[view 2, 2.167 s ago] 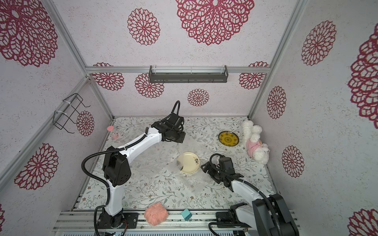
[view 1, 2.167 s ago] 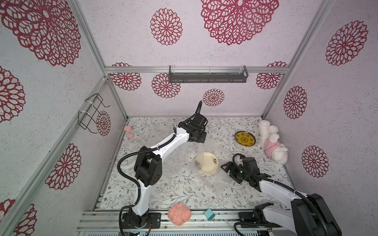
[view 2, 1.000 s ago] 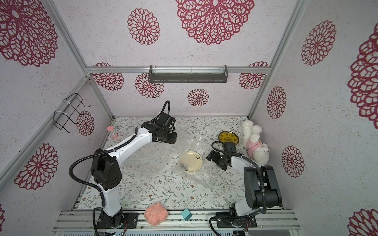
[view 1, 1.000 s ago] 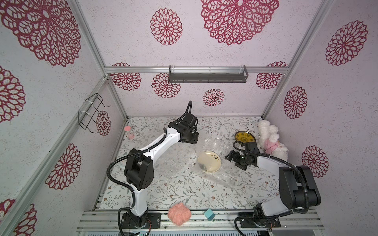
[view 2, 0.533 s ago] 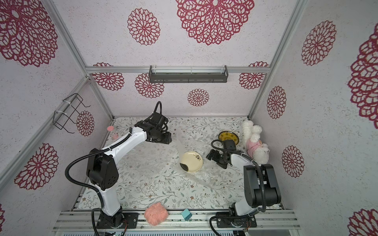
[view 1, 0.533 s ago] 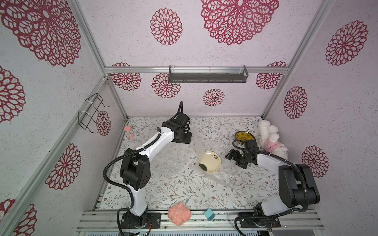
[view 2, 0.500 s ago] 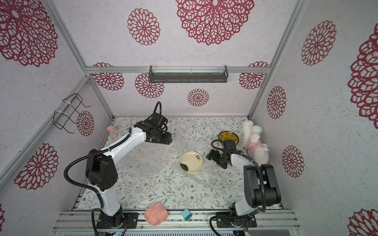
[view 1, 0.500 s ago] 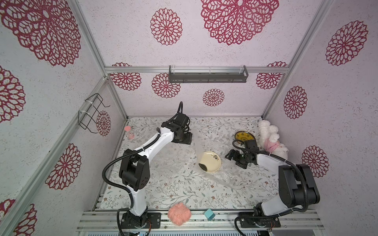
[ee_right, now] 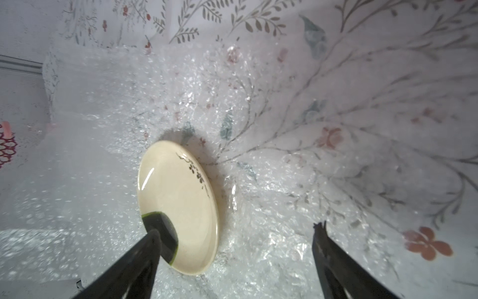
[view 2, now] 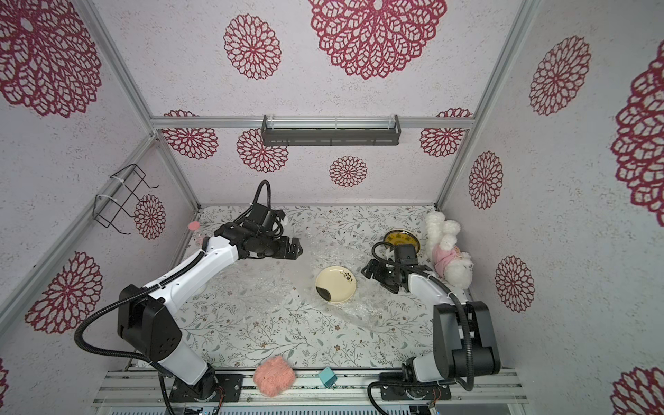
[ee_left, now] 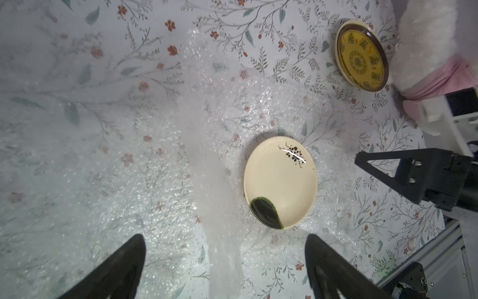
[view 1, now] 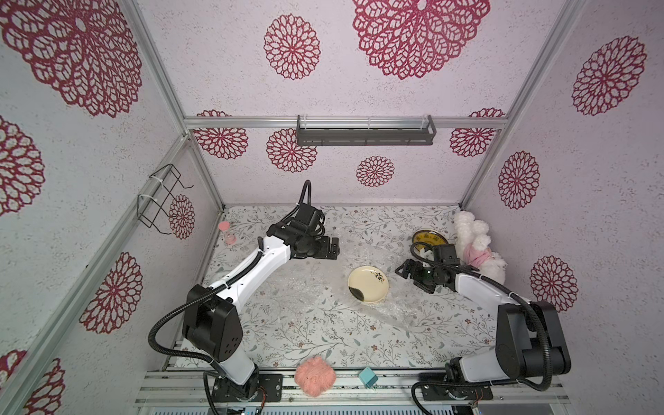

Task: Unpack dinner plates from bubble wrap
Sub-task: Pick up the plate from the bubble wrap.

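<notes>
Right wrist view misses the yellow plate; cream plate bare on bubble wrap; left gripper and right gripper agape.

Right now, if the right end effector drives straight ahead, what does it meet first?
Probably the round pale cream plate, uncovered on the clear bubble wrap; depth is unclear, so the wrap might come first.

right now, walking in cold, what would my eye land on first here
The cream plate with a dark green patch, lying bare mid-table on spread, glittering bubble wrap. Next, the bright yellow plate at the far right beside a white plush toy, and the open left gripper and right gripper either side of the cream plate, holding nothing.
</notes>
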`<action>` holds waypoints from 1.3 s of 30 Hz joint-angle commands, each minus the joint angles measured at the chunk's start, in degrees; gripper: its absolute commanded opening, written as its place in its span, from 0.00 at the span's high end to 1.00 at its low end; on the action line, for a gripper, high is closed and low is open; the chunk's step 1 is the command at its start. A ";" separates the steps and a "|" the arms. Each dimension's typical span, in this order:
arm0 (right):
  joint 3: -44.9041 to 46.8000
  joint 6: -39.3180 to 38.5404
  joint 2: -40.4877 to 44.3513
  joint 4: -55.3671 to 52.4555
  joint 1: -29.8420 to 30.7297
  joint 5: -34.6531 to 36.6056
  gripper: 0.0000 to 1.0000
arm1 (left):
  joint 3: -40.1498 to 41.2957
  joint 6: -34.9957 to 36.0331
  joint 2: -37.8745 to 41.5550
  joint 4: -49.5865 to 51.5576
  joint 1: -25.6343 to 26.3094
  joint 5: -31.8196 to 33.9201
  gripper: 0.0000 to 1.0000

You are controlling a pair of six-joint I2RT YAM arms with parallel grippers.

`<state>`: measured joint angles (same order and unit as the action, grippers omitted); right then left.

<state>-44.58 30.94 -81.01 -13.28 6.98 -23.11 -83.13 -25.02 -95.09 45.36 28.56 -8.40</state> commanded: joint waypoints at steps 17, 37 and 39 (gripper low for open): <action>10.70 8.54 4.94 14.60 6.64 -4.88 0.09 | 10.55 -5.51 2.36 -10.00 0.27 -1.99 0.03; 15.74 15.17 1.68 28.00 9.95 -4.44 0.40 | 17.04 -11.90 6.14 -18.38 0.36 -1.93 0.03; 16.01 15.79 1.06 29.15 10.41 -3.99 0.40 | 17.04 -11.92 6.23 -18.46 0.42 -1.94 0.03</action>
<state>-29.19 44.93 -79.31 12.32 16.69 -27.31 -66.41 -35.81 -90.21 28.75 28.62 -10.24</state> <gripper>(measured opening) 0.600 0.974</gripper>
